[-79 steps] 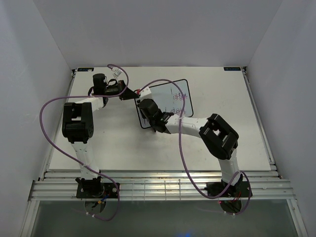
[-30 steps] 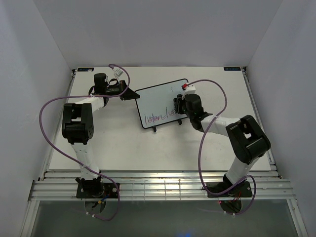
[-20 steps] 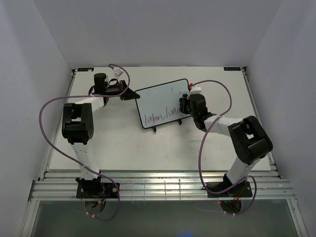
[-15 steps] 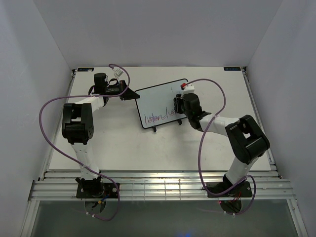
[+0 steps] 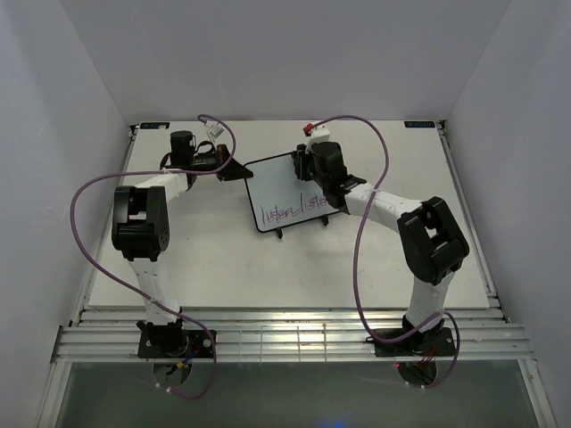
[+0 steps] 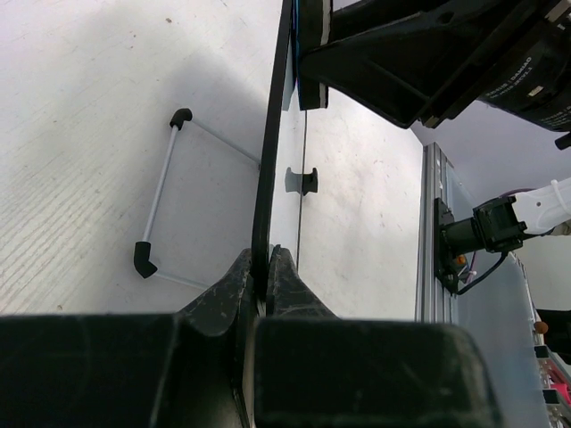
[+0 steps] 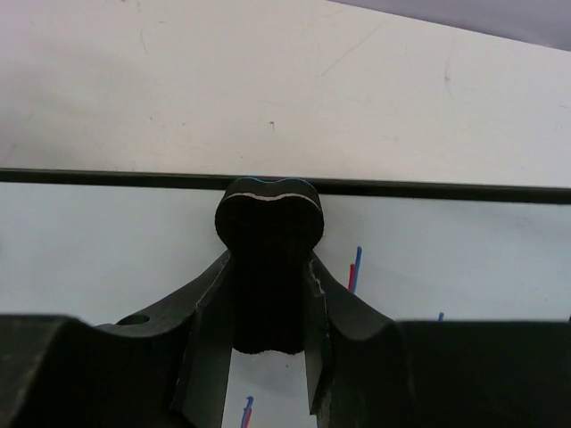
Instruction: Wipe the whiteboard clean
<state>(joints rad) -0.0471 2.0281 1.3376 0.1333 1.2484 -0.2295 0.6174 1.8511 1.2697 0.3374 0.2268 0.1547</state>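
Observation:
The whiteboard (image 5: 277, 192) stands tilted on its black wire feet mid-table, with red and dark handwriting along its lower part. My left gripper (image 5: 239, 169) is shut on the board's left edge; the left wrist view shows the frame (image 6: 270, 169) pinched edge-on between the jaws. My right gripper (image 5: 310, 169) is shut on the black bone-shaped eraser (image 7: 269, 263), pressed against the board's upper part just below the top frame (image 7: 446, 190). Short red and blue strokes (image 7: 355, 267) remain beside the eraser.
The board's wire stand (image 6: 161, 201) rests on the white table behind the board. The metal rail of the table's near edge (image 5: 285, 339) carries both arm bases. Purple cables (image 5: 357, 241) loop over the table beside each arm.
My right gripper with the eraser has swept from the board's upper left to its right side, then up and left to the top middle. Upper-right writing is gone. The left gripper has held still.

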